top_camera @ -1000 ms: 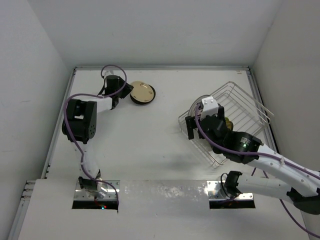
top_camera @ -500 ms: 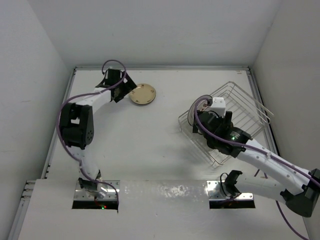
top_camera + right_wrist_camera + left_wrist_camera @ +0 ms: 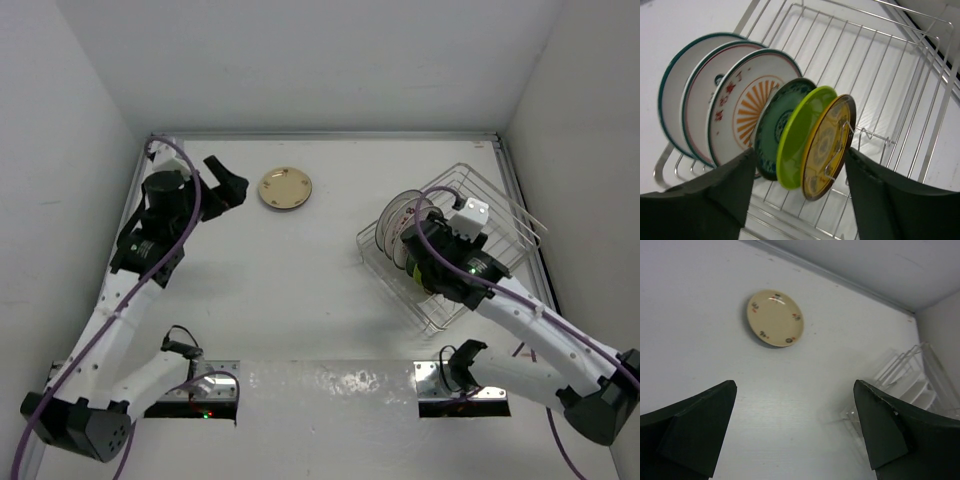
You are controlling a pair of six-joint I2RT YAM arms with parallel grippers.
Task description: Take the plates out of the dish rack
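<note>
A small beige plate (image 3: 285, 188) lies flat on the table at the back, also in the left wrist view (image 3: 775, 318). My left gripper (image 3: 228, 188) (image 3: 794, 384) hangs open to its left, holding nothing. The wire dish rack (image 3: 490, 225) (image 3: 880, 65) holds several upright plates: three larger white ones, one with an orange sunburst (image 3: 742, 102), then a dark green (image 3: 775, 132), a lime-green (image 3: 802, 135) and a yellow brown-rimmed plate (image 3: 827, 145). My right gripper (image 3: 800, 151) (image 3: 425, 248) is down in the rack, open, its jaws on either side of the three small plates.
Cell walls close in on the left, back and right. The rack sits at an angle close to the right wall. A rack tine (image 3: 840, 145) crosses in front of the yellow plate. Bare tabletop (image 3: 300, 280) lies between the arms.
My left gripper let go of the beige plate, opened and drew back to the left. My right gripper swung over the rack onto the small plates, and its jaws have narrowed.
</note>
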